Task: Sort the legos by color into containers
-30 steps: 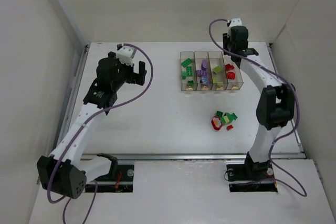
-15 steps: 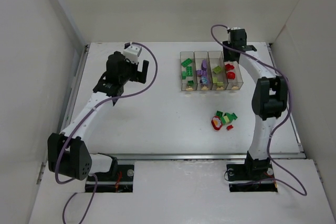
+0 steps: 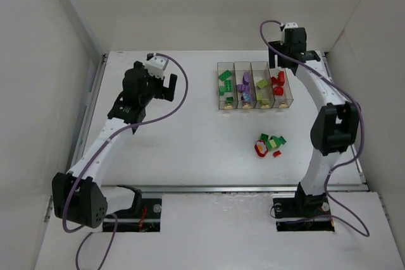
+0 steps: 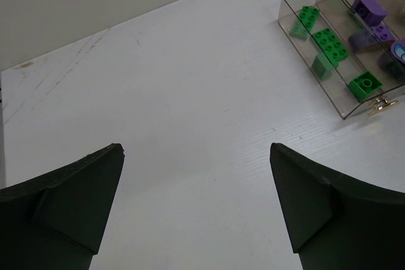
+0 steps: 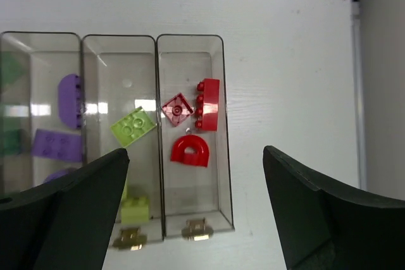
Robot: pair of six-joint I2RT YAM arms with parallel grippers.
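Observation:
Four clear containers (image 3: 253, 85) stand in a row, holding green, purple, yellow-green and red legos from left to right. My right gripper (image 3: 285, 61) (image 5: 195, 151) hangs open and empty above the red bin (image 5: 223, 188), where a red arch (image 5: 190, 151), a red square piece (image 5: 177, 109) and a red brick (image 5: 209, 103) lie. A small pile of loose legos (image 3: 269, 145) in green, yellow-green and red lies on the table nearer the arms. My left gripper (image 3: 164, 88) (image 4: 195, 148) is open over bare table, left of the green bin (image 4: 314, 71).
White walls close in the table on the left, back and right. The right wall (image 5: 380, 93) stands close beside the red bin. Small brass latches (image 5: 197, 229) mark the bins' near ends.
My right gripper has opened wide, and one more red piece now lies in the red bin. The right wrist has shifted slightly right. The left arm has swayed a little, still open.

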